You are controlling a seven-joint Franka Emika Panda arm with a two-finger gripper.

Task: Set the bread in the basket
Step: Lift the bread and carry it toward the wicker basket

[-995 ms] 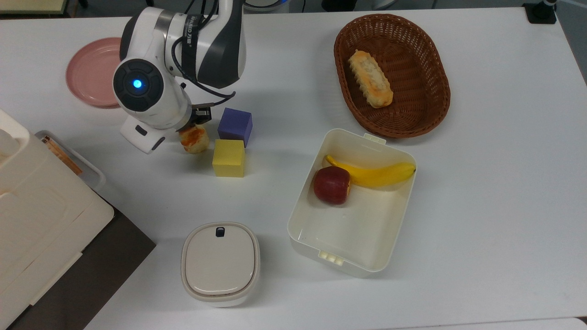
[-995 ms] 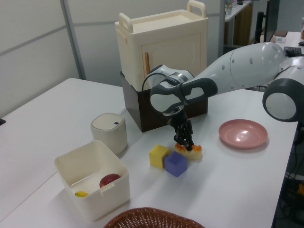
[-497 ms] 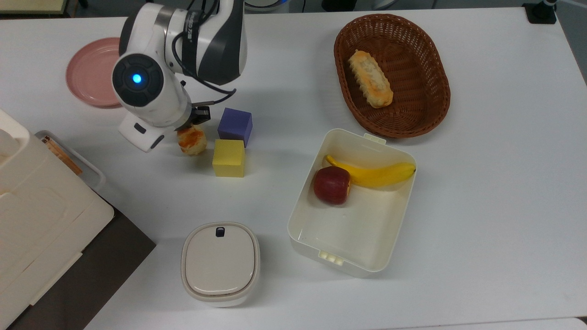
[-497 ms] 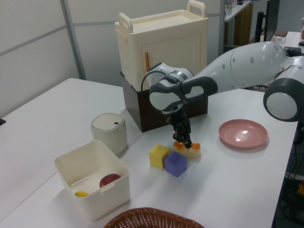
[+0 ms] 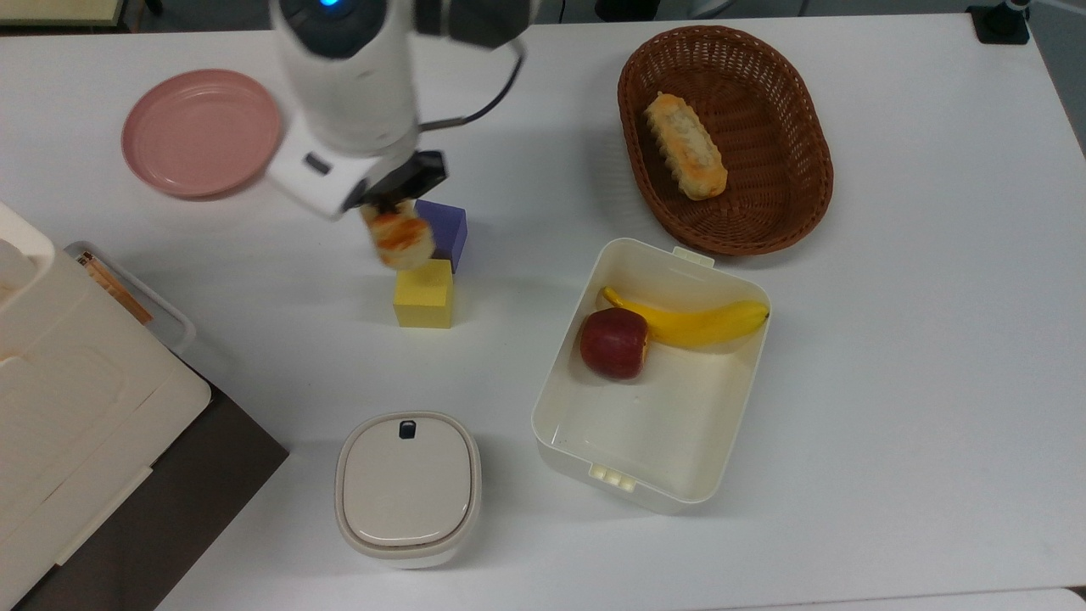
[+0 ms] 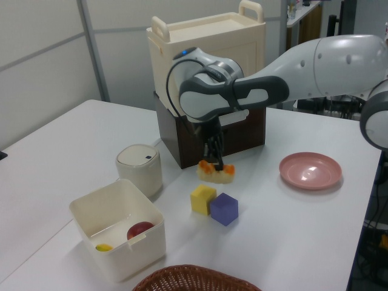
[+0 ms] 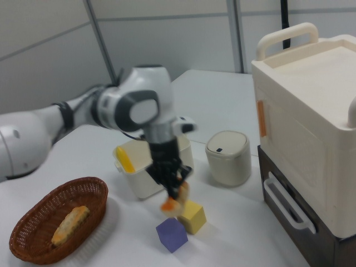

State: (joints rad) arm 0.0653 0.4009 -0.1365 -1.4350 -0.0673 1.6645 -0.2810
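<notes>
Gripper (image 6: 213, 162) clenched on the bread (image 5: 399, 239), which hangs below the jaws, clear of the table, above the cubes (image 5: 424, 293). Grip looks roughly centred, near the middle. Risk: bun slips out during transfer to the basket (image 5: 793, 204), well apart.

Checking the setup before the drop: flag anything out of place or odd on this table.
Nothing spilled or damaged. One oddity: the basket already holds a longer loaf, lying diagonally. The bread hangs tilted in the end effector, lifted above the purple cube and yellow cube.
</notes>
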